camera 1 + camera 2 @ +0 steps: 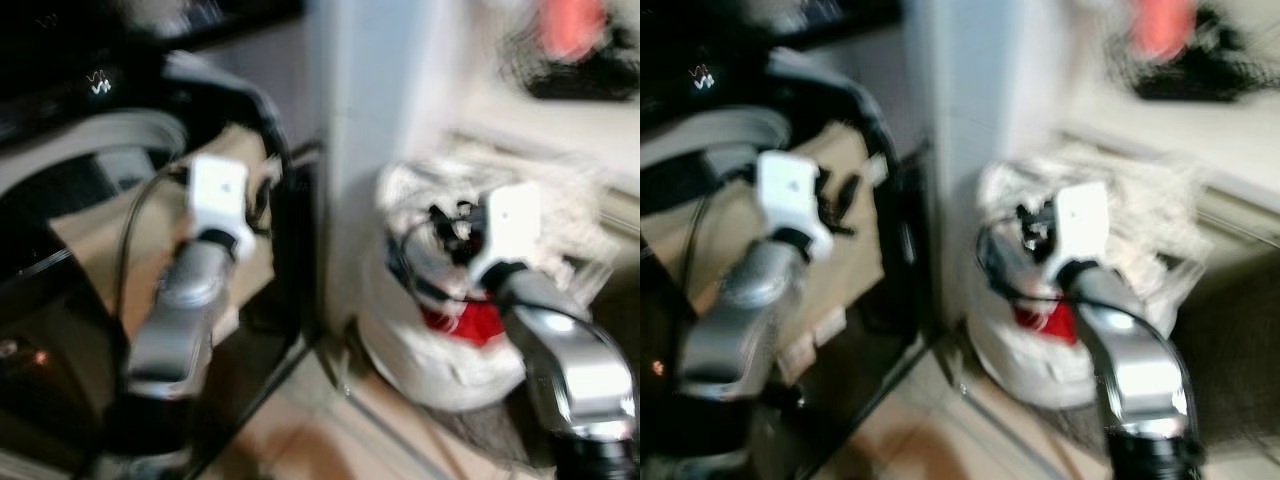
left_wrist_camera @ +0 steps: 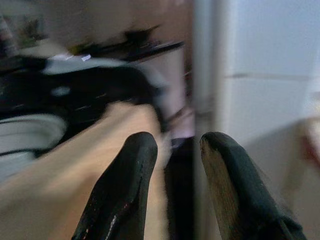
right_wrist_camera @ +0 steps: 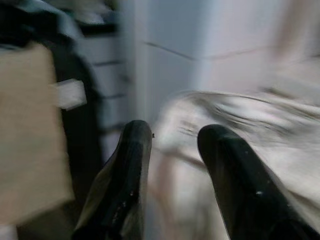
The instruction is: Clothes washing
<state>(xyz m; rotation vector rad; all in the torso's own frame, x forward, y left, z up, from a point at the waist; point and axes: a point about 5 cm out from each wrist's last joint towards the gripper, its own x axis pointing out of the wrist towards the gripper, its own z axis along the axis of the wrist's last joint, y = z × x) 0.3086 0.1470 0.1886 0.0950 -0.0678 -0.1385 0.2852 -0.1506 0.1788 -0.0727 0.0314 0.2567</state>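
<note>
While everything is pretty smeared by blur, the basics can still be made out: the left pincer (image 2: 172, 165) is held up in front of the dark washing machine (image 1: 60, 130), whose round opening is seen on the robot's left, and a tan, cardboard-looking panel (image 1: 110, 250) is propped against it. The two black fingers (image 2: 122, 190) of that pincer are spread apart with a clear gap, and nothing is gripped between them. The right pincer (image 3: 172, 165) is raised toward a white laundry basket (image 1: 440, 360) that is parked on the floor just beside a pale wall corner (image 1: 360, 120), well to the right of the machine. Its fingers (image 3: 125, 185) are parted too, and nothing is held. The basket is heaped with whitish clothes (image 1: 440, 200), and something red (image 1: 465, 322) is seen lower down, though it can't be told whether it's a garment or part of the basket. Up on a pale bench (image 1: 560, 125) at the right, a blurry pinkish-red thing (image 1: 572, 25) is sat on something dark.
</note>
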